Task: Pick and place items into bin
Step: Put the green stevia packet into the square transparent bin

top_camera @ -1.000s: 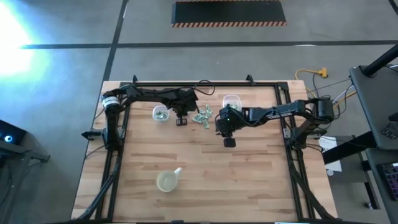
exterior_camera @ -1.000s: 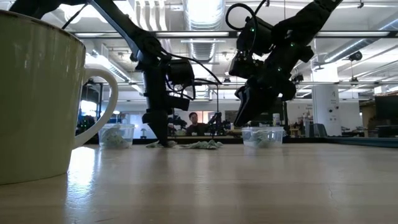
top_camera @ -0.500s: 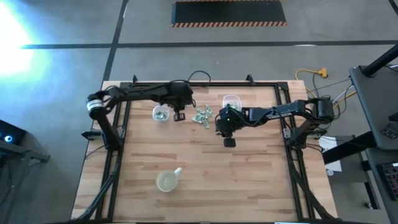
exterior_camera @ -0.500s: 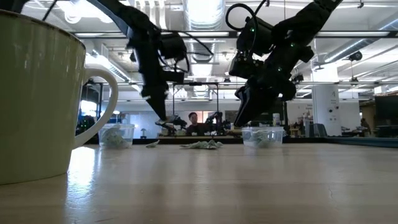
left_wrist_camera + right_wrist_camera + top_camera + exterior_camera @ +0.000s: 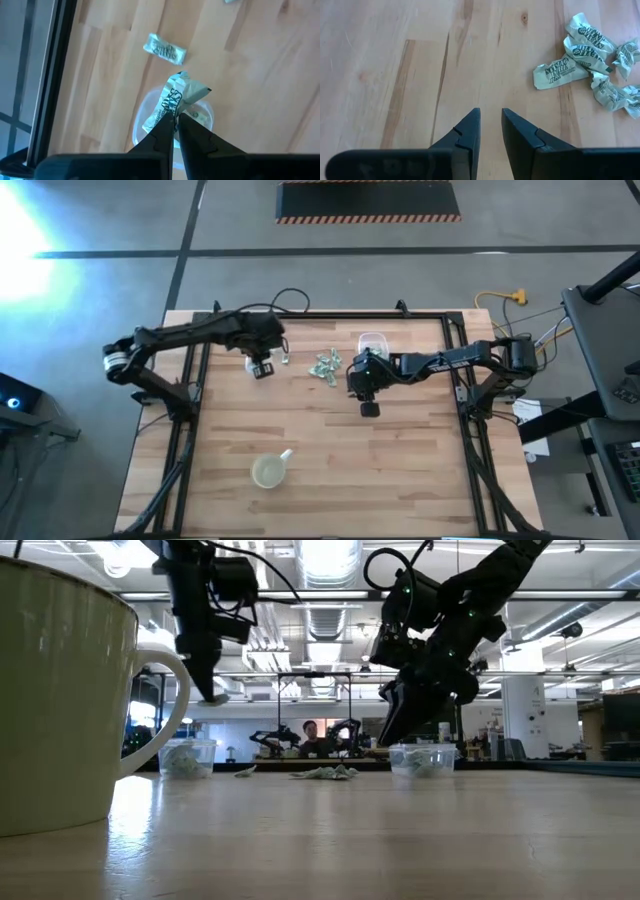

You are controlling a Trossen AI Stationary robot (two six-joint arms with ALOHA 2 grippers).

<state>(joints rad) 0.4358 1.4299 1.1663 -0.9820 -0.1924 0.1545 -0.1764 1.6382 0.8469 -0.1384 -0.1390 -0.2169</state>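
The left gripper, raised above the left clear container, pinches one wrapped piece. A stray piece lies beside that container. The right gripper, jaws slightly apart, hovers near the pile of pieces.

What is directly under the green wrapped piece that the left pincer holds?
A clear container on the wooden table lies under the held piece in the left pincer. The piece covers most of its inside.
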